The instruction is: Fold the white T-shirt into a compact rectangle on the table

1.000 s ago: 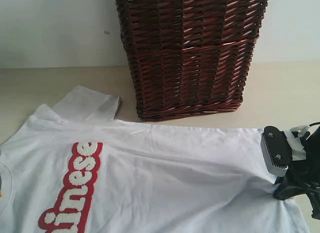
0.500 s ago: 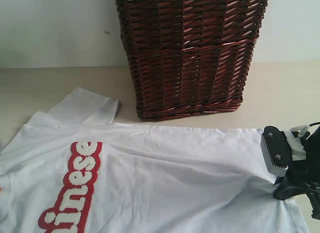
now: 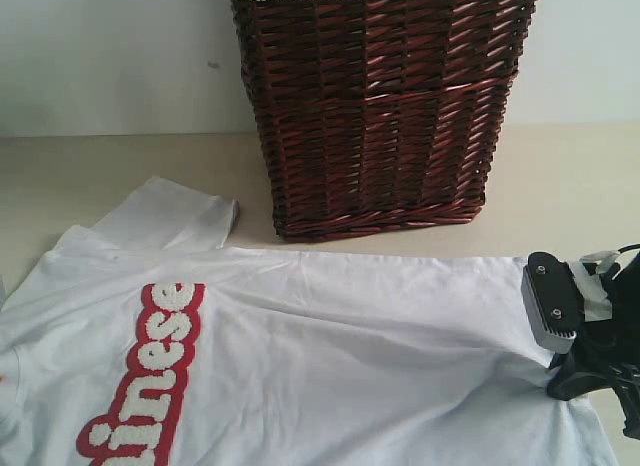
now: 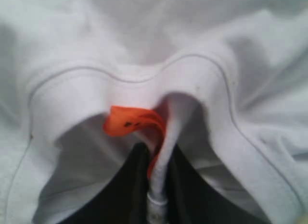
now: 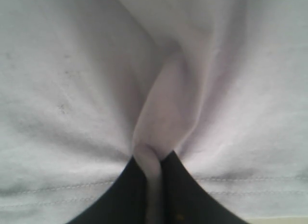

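Pinching the white T-shirt (image 3: 330, 346), left tool (image 4: 156, 185) clenches collar (image 4: 192, 75), right tool (image 5: 153, 168) hem (image 5: 72, 190). Likely limp; seams should hold best.

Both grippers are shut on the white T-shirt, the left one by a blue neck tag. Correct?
The neck tag is orange, not blue; the left wrist view shows it. Otherwise yes: left gripper and right gripper are shut on the white T-shirt.

wicker basket (image 3: 380, 106) blocks the middle, bare table (image 3: 100, 166) open either side
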Robot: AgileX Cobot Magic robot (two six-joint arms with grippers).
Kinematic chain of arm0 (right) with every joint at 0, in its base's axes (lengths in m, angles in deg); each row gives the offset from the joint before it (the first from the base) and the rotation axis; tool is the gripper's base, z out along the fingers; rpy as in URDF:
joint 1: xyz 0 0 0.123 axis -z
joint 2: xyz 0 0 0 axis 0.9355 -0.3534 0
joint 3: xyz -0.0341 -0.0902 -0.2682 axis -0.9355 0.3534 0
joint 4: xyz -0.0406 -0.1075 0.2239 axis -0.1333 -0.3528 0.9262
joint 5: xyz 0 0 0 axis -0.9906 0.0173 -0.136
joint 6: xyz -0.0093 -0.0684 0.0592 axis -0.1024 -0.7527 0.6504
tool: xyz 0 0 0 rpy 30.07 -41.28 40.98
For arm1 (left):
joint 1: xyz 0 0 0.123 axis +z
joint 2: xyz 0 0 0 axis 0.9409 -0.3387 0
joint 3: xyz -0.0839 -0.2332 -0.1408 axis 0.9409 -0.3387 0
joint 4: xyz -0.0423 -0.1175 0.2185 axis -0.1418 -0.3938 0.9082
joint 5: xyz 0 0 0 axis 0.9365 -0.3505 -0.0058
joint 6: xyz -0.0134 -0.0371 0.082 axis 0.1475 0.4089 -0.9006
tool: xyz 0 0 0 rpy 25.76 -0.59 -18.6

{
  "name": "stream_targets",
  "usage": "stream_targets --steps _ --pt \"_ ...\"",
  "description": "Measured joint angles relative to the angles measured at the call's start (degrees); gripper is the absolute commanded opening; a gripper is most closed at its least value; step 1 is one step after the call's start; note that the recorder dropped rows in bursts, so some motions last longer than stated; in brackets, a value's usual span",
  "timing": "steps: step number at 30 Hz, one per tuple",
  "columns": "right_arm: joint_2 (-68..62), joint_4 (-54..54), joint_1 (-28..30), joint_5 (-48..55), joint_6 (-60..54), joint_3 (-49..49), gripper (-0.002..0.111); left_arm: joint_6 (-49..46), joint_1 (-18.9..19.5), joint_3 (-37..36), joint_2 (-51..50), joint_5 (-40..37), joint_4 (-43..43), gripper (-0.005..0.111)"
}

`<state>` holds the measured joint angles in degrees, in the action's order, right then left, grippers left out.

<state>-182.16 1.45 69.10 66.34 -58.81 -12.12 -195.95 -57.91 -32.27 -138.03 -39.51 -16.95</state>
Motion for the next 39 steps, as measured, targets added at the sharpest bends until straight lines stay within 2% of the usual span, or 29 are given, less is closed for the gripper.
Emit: stream_targets --steps 39 --pt "0.0 1.2 0.0 -0.3 0.0 0.2 0.0 0.0 0.0 0.0 0.0 -0.1 -0.1 0.0"
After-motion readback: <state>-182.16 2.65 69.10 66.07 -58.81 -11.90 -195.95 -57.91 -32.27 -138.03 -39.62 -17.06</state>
